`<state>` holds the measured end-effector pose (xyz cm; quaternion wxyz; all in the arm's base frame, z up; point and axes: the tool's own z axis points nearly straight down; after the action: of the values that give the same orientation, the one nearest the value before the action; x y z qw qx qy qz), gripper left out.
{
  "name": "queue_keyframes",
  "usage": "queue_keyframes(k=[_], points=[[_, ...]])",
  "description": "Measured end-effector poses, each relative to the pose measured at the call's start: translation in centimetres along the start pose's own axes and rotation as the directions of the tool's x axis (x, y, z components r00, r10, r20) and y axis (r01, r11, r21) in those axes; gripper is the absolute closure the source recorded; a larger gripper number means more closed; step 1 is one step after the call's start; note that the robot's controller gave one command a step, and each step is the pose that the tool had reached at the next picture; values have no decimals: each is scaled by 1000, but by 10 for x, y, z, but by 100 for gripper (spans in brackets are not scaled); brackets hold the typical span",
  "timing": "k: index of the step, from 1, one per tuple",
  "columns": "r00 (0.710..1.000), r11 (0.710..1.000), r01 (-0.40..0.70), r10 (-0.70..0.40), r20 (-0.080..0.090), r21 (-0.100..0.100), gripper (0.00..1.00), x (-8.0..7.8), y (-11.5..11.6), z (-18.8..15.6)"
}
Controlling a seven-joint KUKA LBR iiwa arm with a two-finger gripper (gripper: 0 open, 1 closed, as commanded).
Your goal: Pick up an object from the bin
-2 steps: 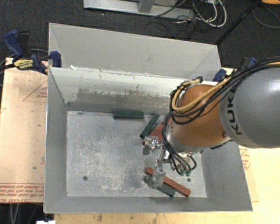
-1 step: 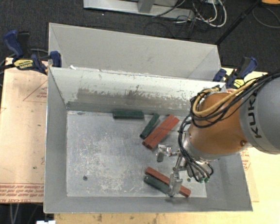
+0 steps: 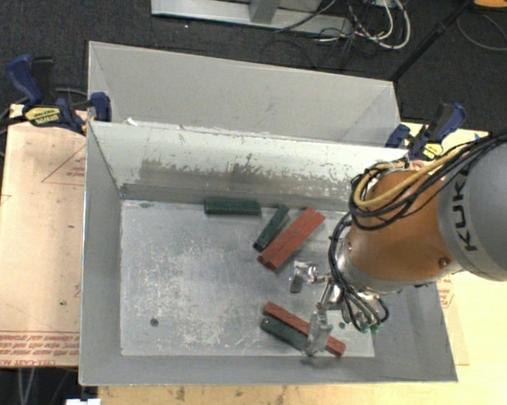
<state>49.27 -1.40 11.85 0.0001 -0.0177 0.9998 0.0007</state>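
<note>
My gripper (image 3: 317, 342) reaches down at the bin's near right, its fingers low over a pair of blocks lying side by side there. One is a red bar (image 3: 292, 320) and the other a dark green bar (image 3: 279, 330) pressed against its near side. The fingertips are over the right part of this pair, and the red bar's right end shows past them. Whether a block sits between the fingers cannot be made out.
A longer red bar (image 3: 293, 238) and a dark green bar (image 3: 271, 228) lie together at the middle back. Another dark green bar (image 3: 232, 208) rests along the back wall. The arm's orange cover and cables hang over the bin's right side.
</note>
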Motion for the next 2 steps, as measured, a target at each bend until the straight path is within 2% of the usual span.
queue_keyframes(k=[1,2], points=[[1000,1000,-1,1,10,0,0,8,18,44],[999,999,-44,45,2,-1,100,10,15,50]])
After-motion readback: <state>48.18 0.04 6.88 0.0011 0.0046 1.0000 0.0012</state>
